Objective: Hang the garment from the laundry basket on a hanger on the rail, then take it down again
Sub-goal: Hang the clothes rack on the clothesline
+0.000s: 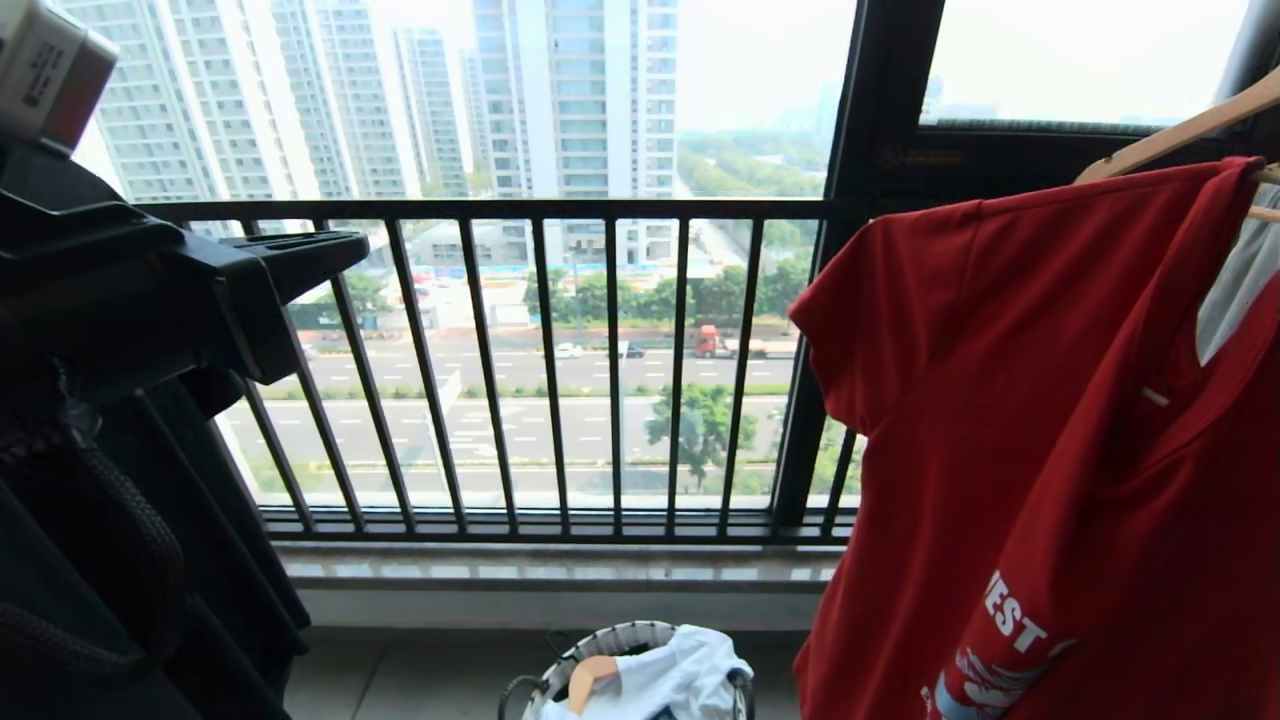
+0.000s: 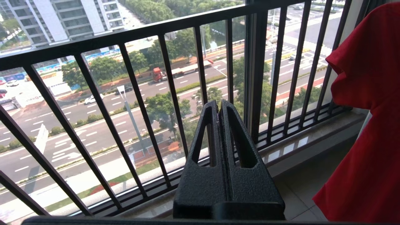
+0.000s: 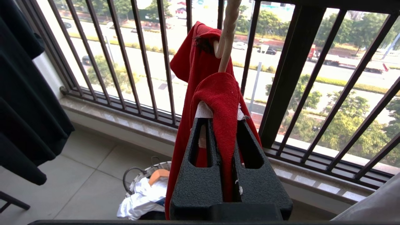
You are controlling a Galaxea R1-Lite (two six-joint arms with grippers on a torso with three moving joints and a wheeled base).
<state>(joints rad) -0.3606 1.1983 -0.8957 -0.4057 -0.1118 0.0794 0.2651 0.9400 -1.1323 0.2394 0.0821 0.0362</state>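
Observation:
The garment (image 1: 1050, 420), a red T-shirt with white lettering, hangs at the right on the pale hanger (image 1: 1180, 130), in front of the window. In the right wrist view my right gripper (image 3: 220, 120) is shut on a fold of the red garment (image 3: 218, 93), and the hanger's off-white rod (image 3: 226, 31) rises from that fold. My left gripper (image 2: 217, 104) is shut and empty, held up at the left (image 1: 330, 245) and pointing at the black window railing. The laundry basket (image 1: 600, 645) stands on the floor below, with a white shirt in it. The rail is out of view.
The black barred window railing (image 1: 550, 370) and its stone sill (image 1: 560, 570) run across ahead. Dark clothing (image 1: 150, 520) hangs at the left. A wooden hanger piece (image 3: 158, 174) lies on the white shirt (image 3: 140, 197) in the basket. Tiled floor (image 3: 87, 165) surrounds the basket.

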